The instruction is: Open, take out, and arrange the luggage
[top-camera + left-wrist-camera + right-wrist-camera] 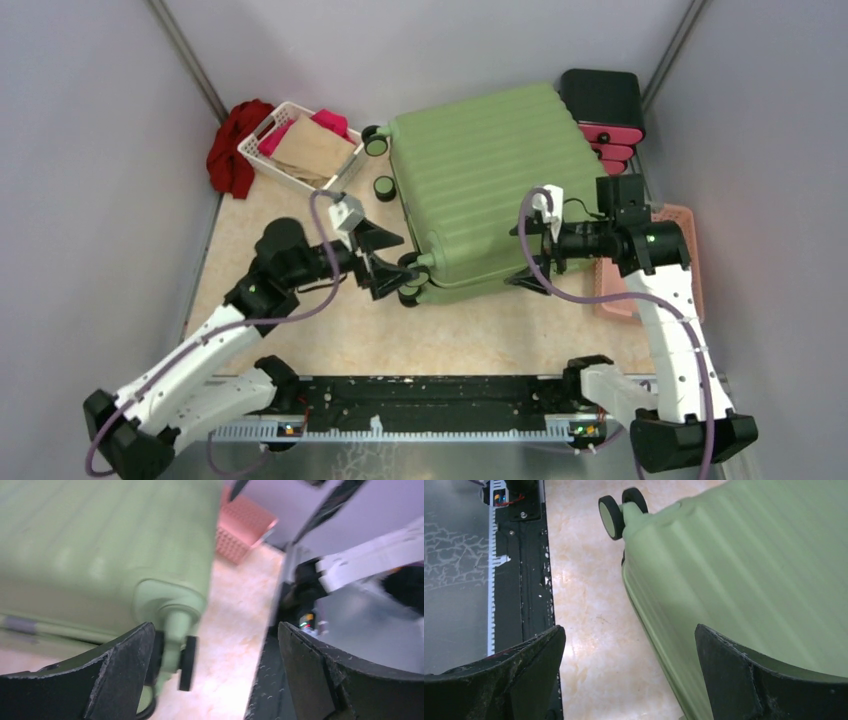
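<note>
**A:** Where does the luggage [485, 185] lie?

**B:** The large light-green hard-shell suitcase with the ribbed shell lies flat in the middle of the beige marbled table [400, 335]. Its two shells are together and its small black wheels point to the left.

**A:** And the left gripper [385, 262]?

**B:** It is at the suitcase's near left corner, jaws spread wide, holding nothing. In the left wrist view, the left gripper [215, 645] has one small black wheel [186, 662] of that corner between its fingers, close to one of them. I cannot tell whether they touch.

**A:** The right gripper [530, 255]?

**B:** It is at the suitcase's near edge, toward the right, also wide open and empty. The right wrist view shows the right gripper [629, 640] astride that edge, one finger over the green shell and the other over bare table.

**A:** What else is around the suitcase?

**B:** Past its far left corner there is a white plastic basket [300, 145] with tan and pink cloth in it. A crumpled red cloth [232, 145] lies just beyond that. A black-and-pink drawer box [603, 105] stands at the far right corner. A pink mesh basket [245, 527] is to the suitcase's right, partly under the right arm.
</note>
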### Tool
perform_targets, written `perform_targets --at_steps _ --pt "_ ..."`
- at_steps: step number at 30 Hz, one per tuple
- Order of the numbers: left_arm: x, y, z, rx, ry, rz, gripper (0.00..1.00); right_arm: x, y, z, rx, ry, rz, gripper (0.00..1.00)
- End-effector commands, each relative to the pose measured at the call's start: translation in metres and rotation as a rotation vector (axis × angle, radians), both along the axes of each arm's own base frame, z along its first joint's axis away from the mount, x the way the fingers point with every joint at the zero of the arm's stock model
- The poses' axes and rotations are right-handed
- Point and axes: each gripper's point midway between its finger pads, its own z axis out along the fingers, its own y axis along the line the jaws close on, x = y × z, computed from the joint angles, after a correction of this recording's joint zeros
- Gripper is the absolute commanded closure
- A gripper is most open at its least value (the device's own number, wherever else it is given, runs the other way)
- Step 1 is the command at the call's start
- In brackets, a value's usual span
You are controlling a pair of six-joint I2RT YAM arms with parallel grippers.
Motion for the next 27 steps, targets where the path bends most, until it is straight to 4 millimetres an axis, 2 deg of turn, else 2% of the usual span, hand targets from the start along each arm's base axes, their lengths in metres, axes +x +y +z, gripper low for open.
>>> perform_targets --at_steps 1,6,12,17,20,22,23,27 --pt "0.040 0.013 -0.051 0.347 -0.067 0.130 0.01 0.001 -0.003 0.002 0.093 -0.045 -0.017 0.01" --pt "0.045 -0.001 -0.064 0.431 -0.172 0.006 0.01 0.001 -0.006 -0.020 0.079 -0.018 -0.036 0.01" --pt "0.041 -0.015 -0.079 0.446 -0.098 -0.087 0.01 0.001 -0.007 -0.029 0.075 -0.004 -0.041 0.01" --pt "0.034 -0.023 -0.079 0.403 -0.077 -0.131 0.11 0.003 -0.006 -0.031 0.078 0.004 -0.038 0.01" --pt "0.034 -0.026 -0.082 0.392 -0.052 -0.144 0.23 0.004 -0.006 -0.031 0.077 0.003 -0.038 0.01" --pt "0.033 -0.029 -0.084 0.387 -0.034 -0.154 0.35 0.004 -0.006 -0.031 0.076 0.006 -0.039 0.01" --pt "0.033 -0.030 -0.085 0.385 -0.027 -0.160 0.43 0.004 -0.006 -0.031 0.074 0.003 -0.039 0.01" --pt "0.037 -0.029 -0.083 0.393 -0.004 -0.133 0.87 0.004 -0.007 -0.029 0.070 0.001 -0.041 0.01"
